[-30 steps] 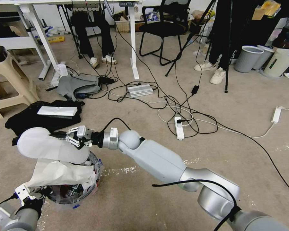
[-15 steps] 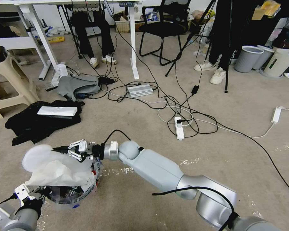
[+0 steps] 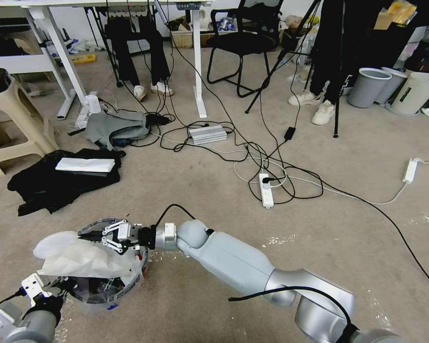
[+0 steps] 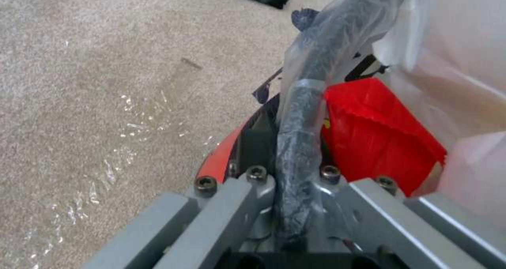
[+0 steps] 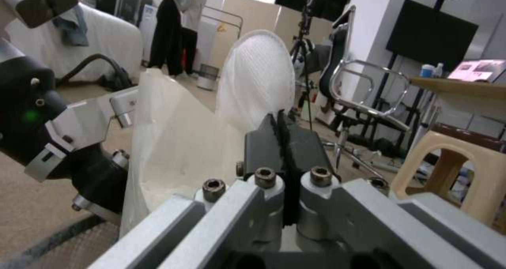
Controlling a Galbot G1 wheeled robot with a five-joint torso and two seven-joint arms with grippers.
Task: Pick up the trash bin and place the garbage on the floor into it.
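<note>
2 grippers at trash bin: left gripper jaws clamp its bagged rim; right gripper, jaws closed, pinches a white slipper over white paper.

Readable text: none in any view.
White bin: carries a dark green label, its wording too small to read.
Trash bin: the clear liner perhaps bears dark marks at the rim; no letters can be made out.
Desk control panel: no digits legible.
</note>
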